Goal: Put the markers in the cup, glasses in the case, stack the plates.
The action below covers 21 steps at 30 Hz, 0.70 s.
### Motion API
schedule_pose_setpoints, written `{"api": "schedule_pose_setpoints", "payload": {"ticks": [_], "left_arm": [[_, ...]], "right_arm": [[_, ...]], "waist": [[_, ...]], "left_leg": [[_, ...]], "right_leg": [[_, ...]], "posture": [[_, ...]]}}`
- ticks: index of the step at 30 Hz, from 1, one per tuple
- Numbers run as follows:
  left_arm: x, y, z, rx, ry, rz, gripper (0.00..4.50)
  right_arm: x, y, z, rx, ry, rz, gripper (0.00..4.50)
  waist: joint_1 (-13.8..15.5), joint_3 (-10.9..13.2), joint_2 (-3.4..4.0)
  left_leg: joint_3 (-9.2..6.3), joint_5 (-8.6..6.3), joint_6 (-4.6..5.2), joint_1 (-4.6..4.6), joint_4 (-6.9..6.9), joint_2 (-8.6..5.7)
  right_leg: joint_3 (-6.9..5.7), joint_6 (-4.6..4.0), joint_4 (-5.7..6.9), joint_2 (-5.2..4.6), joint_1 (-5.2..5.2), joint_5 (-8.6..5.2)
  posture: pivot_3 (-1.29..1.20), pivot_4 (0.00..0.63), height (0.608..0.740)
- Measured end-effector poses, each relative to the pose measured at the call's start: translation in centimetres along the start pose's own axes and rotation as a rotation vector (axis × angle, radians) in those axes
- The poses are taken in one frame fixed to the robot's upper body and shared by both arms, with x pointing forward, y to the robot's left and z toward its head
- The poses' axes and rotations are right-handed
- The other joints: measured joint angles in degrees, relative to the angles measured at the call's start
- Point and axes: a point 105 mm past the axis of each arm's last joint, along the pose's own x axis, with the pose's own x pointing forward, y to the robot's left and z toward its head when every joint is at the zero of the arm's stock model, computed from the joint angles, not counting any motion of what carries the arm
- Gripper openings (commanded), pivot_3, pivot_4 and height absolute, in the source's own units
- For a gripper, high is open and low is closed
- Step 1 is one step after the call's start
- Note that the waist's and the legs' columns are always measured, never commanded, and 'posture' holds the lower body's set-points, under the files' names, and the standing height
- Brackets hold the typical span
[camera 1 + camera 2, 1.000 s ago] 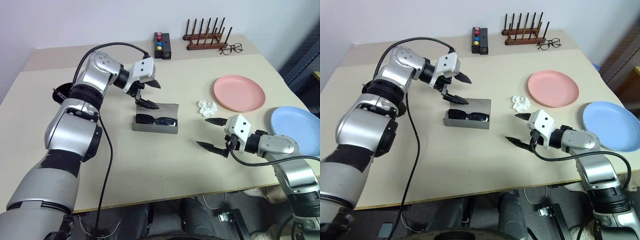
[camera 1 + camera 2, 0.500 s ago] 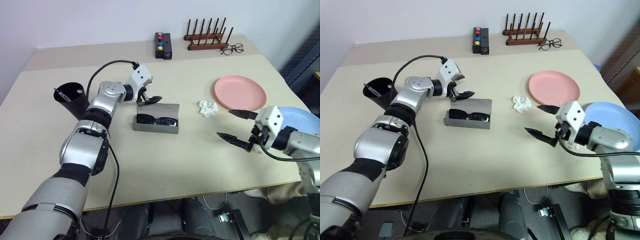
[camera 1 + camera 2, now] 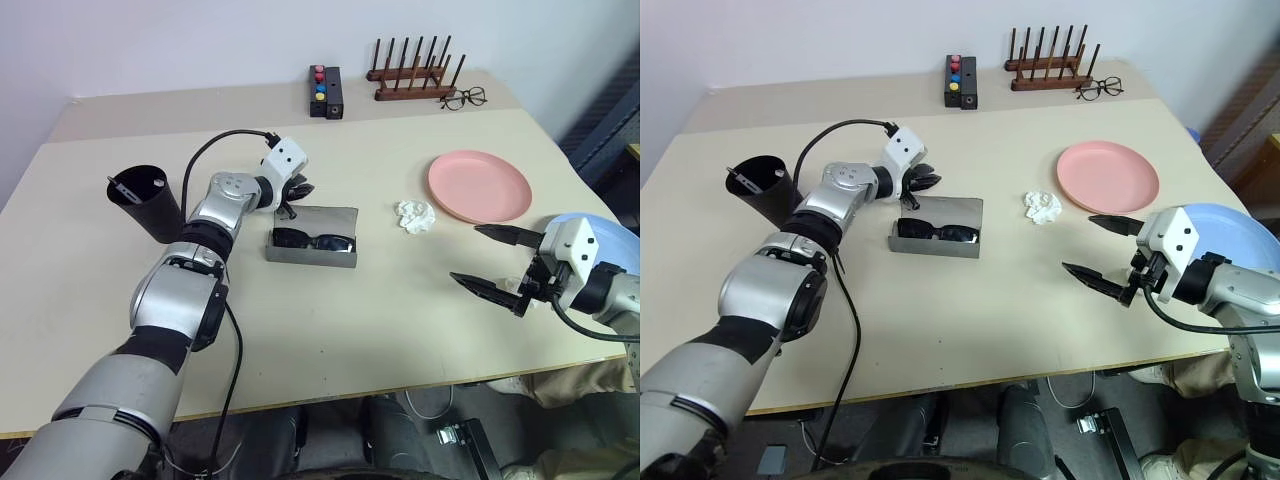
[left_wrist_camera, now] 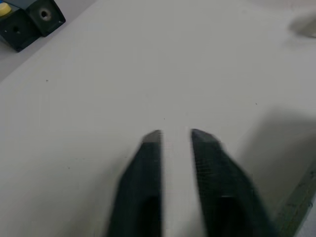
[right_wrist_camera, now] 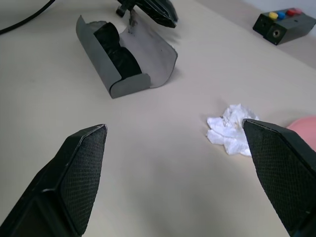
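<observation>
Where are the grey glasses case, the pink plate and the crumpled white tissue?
Grey hinged glasses case point(image 3: 333, 217), left eye view, open lid.
Salmon pink round plate point(image 3: 479, 186), left eye view, centre.
Crumpled white tissue point(image 3: 415, 216), left eye view, middle.

**Even, soft light; one wrist view blurred**

Bright, diffuse light falls from above on the table point(image 3: 330, 320), leaving it pale and free of glare. Shadows are faint: a soft one lies under the case point(image 3: 311, 240), another beside the cup point(image 3: 148, 203). The left wrist view is out of focus, its fingers point(image 4: 143, 187) smeared. The right wrist view is sharp around the case.
</observation>
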Motion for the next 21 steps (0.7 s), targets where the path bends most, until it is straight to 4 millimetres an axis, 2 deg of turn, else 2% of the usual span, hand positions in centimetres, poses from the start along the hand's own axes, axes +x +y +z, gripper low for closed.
{"api": "schedule_pose_setpoints", "payload": {"ticks": [9,15,21], "left_arm": [[-0.9,-0.7,-0.7,0.065,0.075,-0.151,0.07],[-1.7,-1.9,-0.2,0.103,0.072,-0.299,0.07],[-3.7,-3.2,-1.0,0.130,0.086,-0.458,0.07]], "right_arm": [[0.0,0.0,-0.1,0.007,0.002,0.005,4.50],[-0.1,0.2,-0.3,0.012,0.004,0.028,4.50],[-0.1,0.3,-0.6,0.024,0.011,0.035,4.50]], "waist": [[0.0,0.0,0.00],[-0.1,0.0,0.00],[-0.2,0.0,0.04]], "left_leg": [[0.00,0.00,0.00,0.00,0.00,0.00],[0.00,0.00,0.00,0.00,0.00,0.00],[0.00,0.00,0.00,0.01,0.00,0.02]], "right_leg": [[-0.01,0.00,0.00,0.00,0.00,0.00],[-0.01,0.00,0.00,0.00,0.00,0.00],[0.00,0.00,0.01,0.01,0.00,0.00]], "posture": [[0.00,0.150,0.740],[0.00,0.150,0.740],[0.00,0.150,0.740]]}}
